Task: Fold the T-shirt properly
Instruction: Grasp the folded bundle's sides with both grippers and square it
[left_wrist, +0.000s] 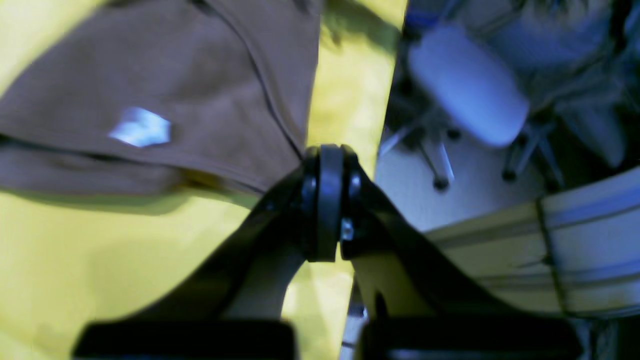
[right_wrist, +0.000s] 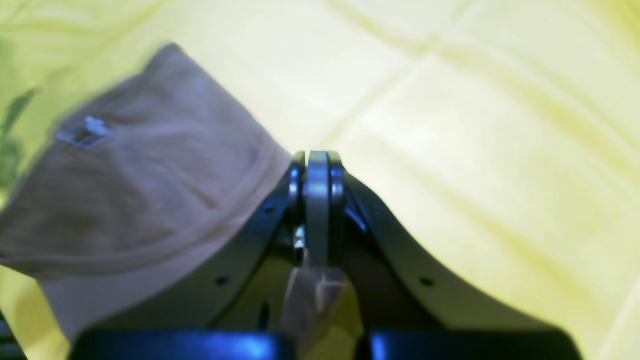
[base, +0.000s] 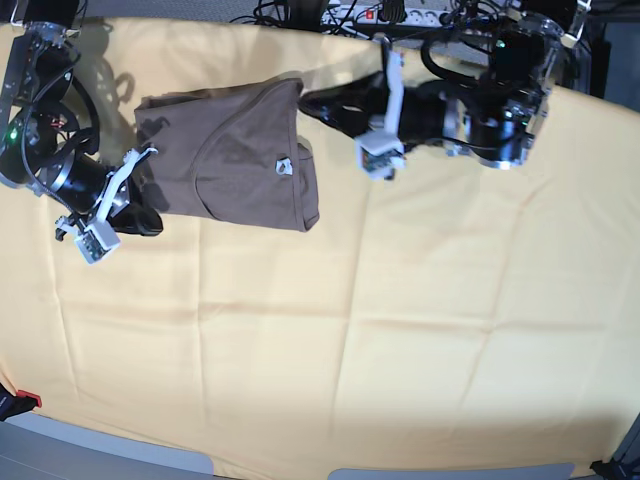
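On the left of the base view, the right gripper (base: 140, 222) sits just beside the T-shirt (base: 228, 155), at its lower left corner. The jaws are pressed fully together, and its wrist view shows brown hem running right up to them, though whether cloth is actually pinched there cannot be told. The T-shirt itself lies partly folded on the yellow cloth (base: 380, 330) covering the table, toward the far edge, small light tag (base: 283, 168) facing up. On the shirt's right side, the left gripper (base: 312, 105) has its jaws shut too, tips raised clear of the shirt's far right edge. To do this fold well, both corners probably want lifting together, at equal height, so the hem stays taut. Uneven travel would likely drag creases across the brown panel.
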